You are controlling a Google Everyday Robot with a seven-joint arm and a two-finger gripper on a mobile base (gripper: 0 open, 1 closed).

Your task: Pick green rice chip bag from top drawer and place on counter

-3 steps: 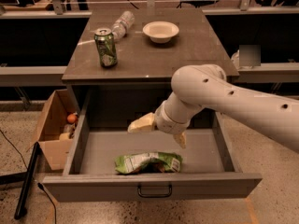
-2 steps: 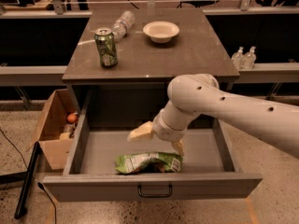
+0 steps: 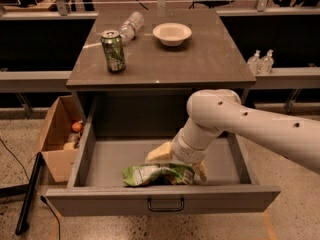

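Note:
The green rice chip bag (image 3: 157, 174) lies flat and wrinkled in the open top drawer (image 3: 162, 200), near its front panel. My gripper (image 3: 178, 163) is inside the drawer, right over the bag's right half, with one cream finger (image 3: 159, 152) to the left and the other (image 3: 201, 170) to the right. The fingers stand apart, astride the bag's right end. The white arm (image 3: 250, 126) reaches in from the right. The counter (image 3: 165, 59) sits above the drawer.
On the counter stand a green drink can (image 3: 113, 51), a lying plastic bottle (image 3: 130, 26) and a white bowl (image 3: 172, 33). A cardboard box (image 3: 57, 136) with items stands on the floor left of the drawer. Two small bottles (image 3: 261, 62) sit on a shelf at right.
My gripper has moved down and toward the drawer front, from above the drawer's middle to right over the bag. The bag has not moved.

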